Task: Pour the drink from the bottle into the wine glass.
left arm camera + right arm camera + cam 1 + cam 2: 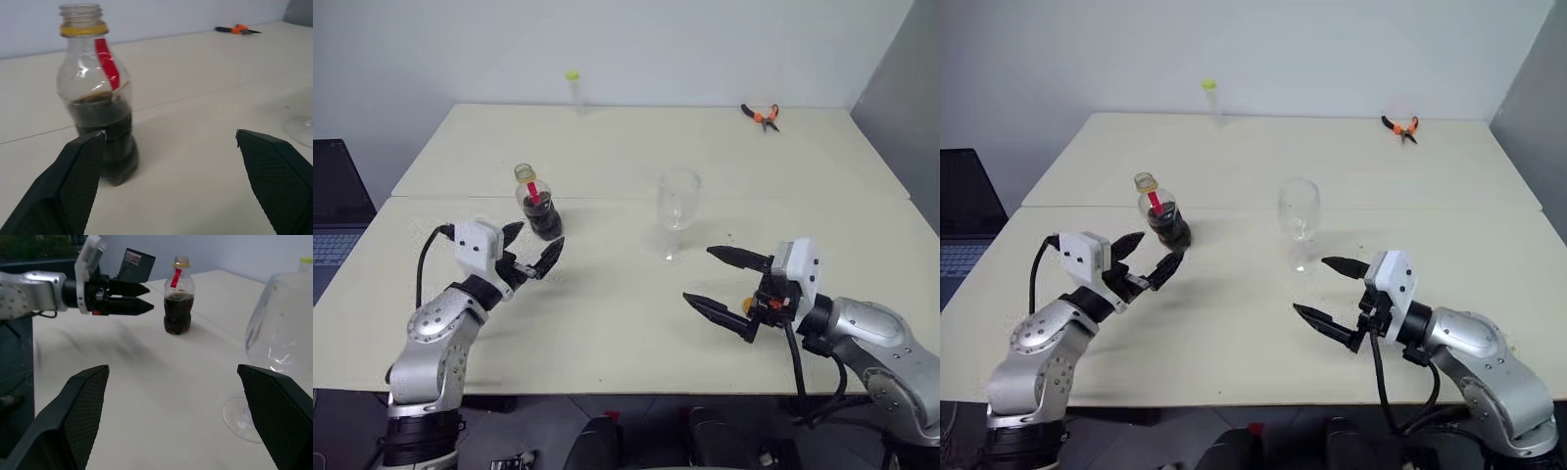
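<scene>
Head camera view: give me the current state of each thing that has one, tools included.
bottle: upright on the table, uncapped, yellow ring at the neck, not held.
drink: dark, fills the bottle's lower part.
wine glass: upright, empty, not held.
left tool: open, just short of the bottle, touching nothing.
right tool: open, near the wine glass, holding nothing.
pliers: lying flat at the table's far side.
tube: upright, capped.

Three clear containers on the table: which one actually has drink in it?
The bottle with the red label strip, just ahead of the left hand: dark liquid fills its lower part. The wine glass and the far thin tube look empty.
</scene>
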`<control>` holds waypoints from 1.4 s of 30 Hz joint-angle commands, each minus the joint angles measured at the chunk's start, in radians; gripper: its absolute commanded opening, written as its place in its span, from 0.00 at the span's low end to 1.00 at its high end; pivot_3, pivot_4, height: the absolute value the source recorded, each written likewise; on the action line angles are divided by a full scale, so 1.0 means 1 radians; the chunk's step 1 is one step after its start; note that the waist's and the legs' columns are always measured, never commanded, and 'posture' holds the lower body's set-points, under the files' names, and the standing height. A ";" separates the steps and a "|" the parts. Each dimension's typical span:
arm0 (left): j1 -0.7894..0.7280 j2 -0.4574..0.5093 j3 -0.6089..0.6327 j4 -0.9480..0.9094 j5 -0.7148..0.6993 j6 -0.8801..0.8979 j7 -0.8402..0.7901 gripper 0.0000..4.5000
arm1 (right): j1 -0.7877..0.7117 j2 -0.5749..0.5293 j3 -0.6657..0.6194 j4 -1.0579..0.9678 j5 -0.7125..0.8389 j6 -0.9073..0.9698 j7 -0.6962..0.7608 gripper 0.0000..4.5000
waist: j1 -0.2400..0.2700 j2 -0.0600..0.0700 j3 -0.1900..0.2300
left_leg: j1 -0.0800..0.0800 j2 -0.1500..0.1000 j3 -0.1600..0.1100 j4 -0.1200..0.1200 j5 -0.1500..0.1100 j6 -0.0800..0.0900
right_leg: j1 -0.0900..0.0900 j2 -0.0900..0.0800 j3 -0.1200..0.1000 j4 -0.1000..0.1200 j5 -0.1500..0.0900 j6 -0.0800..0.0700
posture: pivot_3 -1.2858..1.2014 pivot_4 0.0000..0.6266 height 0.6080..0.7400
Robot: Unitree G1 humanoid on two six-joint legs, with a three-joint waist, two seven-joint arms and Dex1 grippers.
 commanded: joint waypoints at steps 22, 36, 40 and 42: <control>-0.381 -0.053 -0.050 0.540 0.139 -0.179 0.107 1.00 | -0.082 -0.075 -0.046 -0.027 0.137 0.048 -0.027 0.99 | 0.009 -0.001 0.000 | -0.001 -0.001 0.001 0.001 0.000 0.000 | -0.001 0.000 -0.001 0.000 0.000 0.000 | 0.52 0.24 1.00; -0.550 -0.063 -0.050 0.820 0.132 -0.279 0.046 0.75 | -0.085 -0.080 -0.032 -0.016 0.116 0.033 -0.028 1.00 | 0.007 -0.002 0.000 | -0.001 -0.002 0.001 0.001 0.000 0.000 | -0.001 0.000 0.000 0.000 0.000 0.000 | 0.52 0.24 1.00; -0.567 -0.069 -0.041 0.853 0.123 -0.295 0.041 0.49 | -0.085 -0.079 -0.030 -0.016 0.112 0.030 -0.030 1.00 | 0.007 -0.002 0.000 | -0.001 -0.002 0.001 0.001 0.000 0.000 | -0.001 0.000 -0.001 0.000 0.000 0.000 | 0.52 0.24 1.00; -0.572 -0.071 -0.036 0.860 0.115 -0.304 0.035 0.40 | -0.085 -0.078 -0.030 -0.017 0.111 0.029 -0.033 1.00 | 0.007 -0.002 0.000 | -0.001 -0.002 0.001 0.001 0.000 0.000 | -0.001 0.000 -0.001 0.000 0.000 0.000 | 0.52 0.24 1.00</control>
